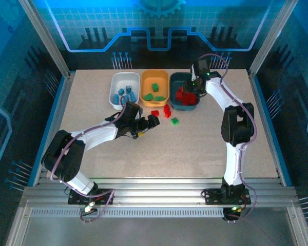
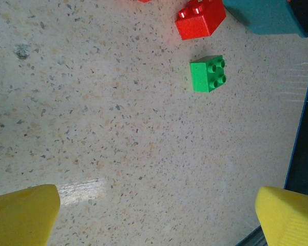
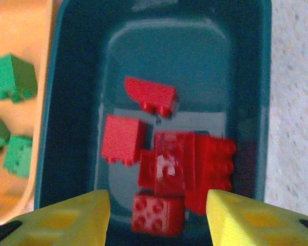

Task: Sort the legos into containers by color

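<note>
Several red legos [image 3: 169, 164] lie in the dark teal tray [image 3: 72, 77] mid-frame in the right wrist view, above the right gripper [image 3: 159, 215], its jaws parted and empty, while the left gripper [image 2: 154, 215], spread wide and empty, hangs below a loose green lego [image 2: 208, 74] at upper right.

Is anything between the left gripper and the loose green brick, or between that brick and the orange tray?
Bare table lies between the open left gripper and the green brick. Loose red bricks sit between it and the orange tray; carried above them, it should pass.
</note>
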